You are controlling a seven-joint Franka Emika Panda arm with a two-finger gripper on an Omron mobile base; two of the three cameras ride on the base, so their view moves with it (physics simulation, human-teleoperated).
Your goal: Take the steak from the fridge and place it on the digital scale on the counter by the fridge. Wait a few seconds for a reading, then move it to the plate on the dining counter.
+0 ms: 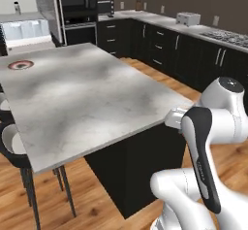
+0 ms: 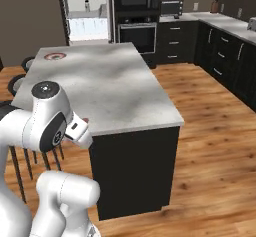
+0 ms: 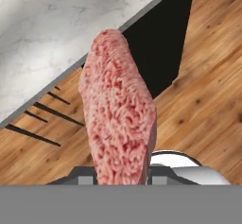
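steak (image 3: pixel 118 109): a pinkish-red slab of raw meat with a grainy, mottled surface; seen edge-up in the hand view, rising from between the fingers at the bottom of that view and held clear of any surface, with wooden floor and a corner of the marble top behind it.
plate (image 1: pixel 21 65): small and round, with an orange-red rim, a white ring and a dark centre; laid flat near the far left corner of the tabletop, nothing on it.
dining counter (image 1: pixel 92 98): a large rectangular light grey marble tabletop on a dark base, black stools along its left side.
fridge (image 2: pixel 85 11): door open, pale interior shown, with shelves and translucent bluish drawers; beyond the far end of the dining counter.
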